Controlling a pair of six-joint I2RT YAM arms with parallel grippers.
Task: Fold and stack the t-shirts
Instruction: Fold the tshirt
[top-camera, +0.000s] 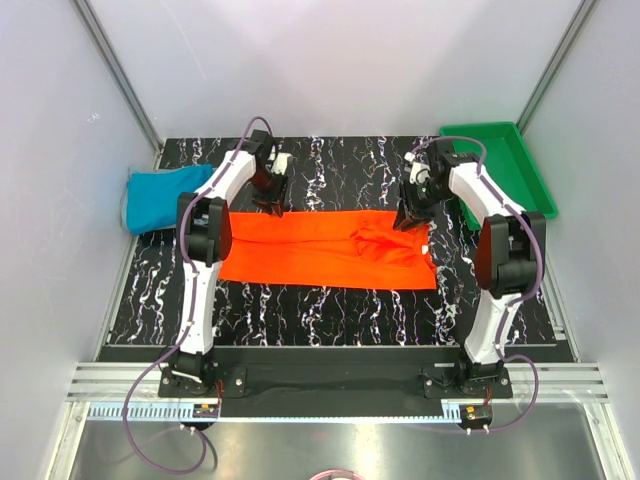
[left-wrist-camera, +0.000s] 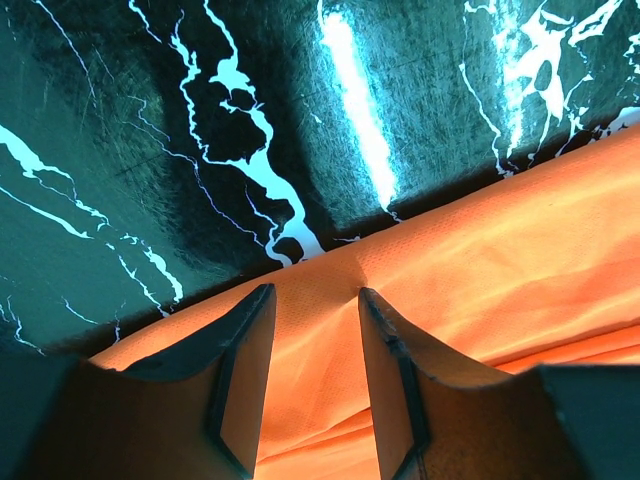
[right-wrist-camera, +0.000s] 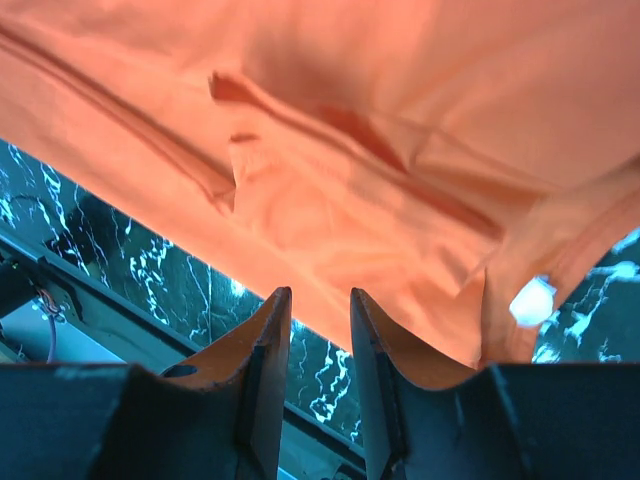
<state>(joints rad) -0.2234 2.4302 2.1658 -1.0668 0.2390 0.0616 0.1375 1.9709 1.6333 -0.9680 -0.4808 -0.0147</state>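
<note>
Orange-red t-shirt (top-camera: 330, 250) lies spread on the desk (top-camera: 330, 310), long axis running left to right. Both tools stand at its far edge, the left tool (top-camera: 272, 203) toward its left part and the right tool (top-camera: 411, 218) at its rumpled right end. Both have jaws apart and hold nothing. Both wrist views show the hem between the fingertips (left-wrist-camera: 250, 310). Teal-blue t-shirt (top-camera: 165, 197) lies bunched beyond its left end, nearer the left arm.
</note>
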